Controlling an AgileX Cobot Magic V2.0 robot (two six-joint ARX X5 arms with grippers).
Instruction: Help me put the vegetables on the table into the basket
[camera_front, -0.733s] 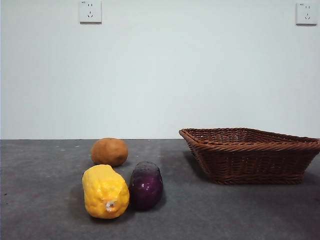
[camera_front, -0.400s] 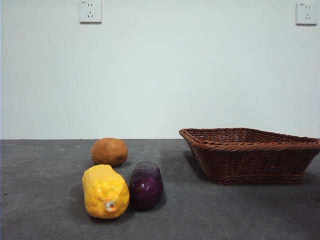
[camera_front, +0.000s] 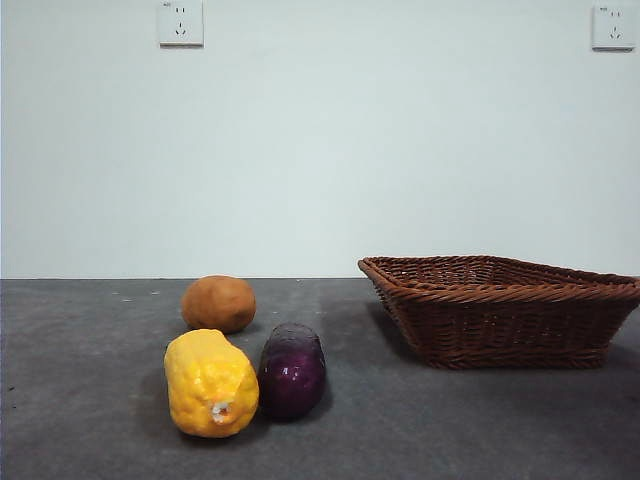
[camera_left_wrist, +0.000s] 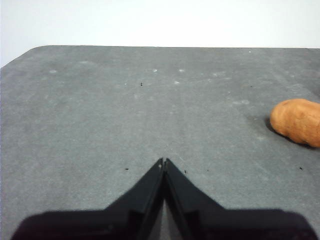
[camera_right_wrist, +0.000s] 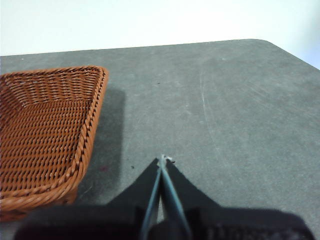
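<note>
Spanning beneath a white wall, the grey table lies below both grippers' closed, empty jaws.

bright even light | soft shadows under vegetables | wrist views slightly soft

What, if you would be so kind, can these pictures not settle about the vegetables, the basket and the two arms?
- Basket floor: front view, hidden behind its near wall; right wrist view, cut off by the edge.
- Potato: left wrist view, cut by the edge; front view, its lower part sits behind the corn cob.
- Eggplant: its far end is hidden by its own body.
- Both arms: outside the front view.
</note>
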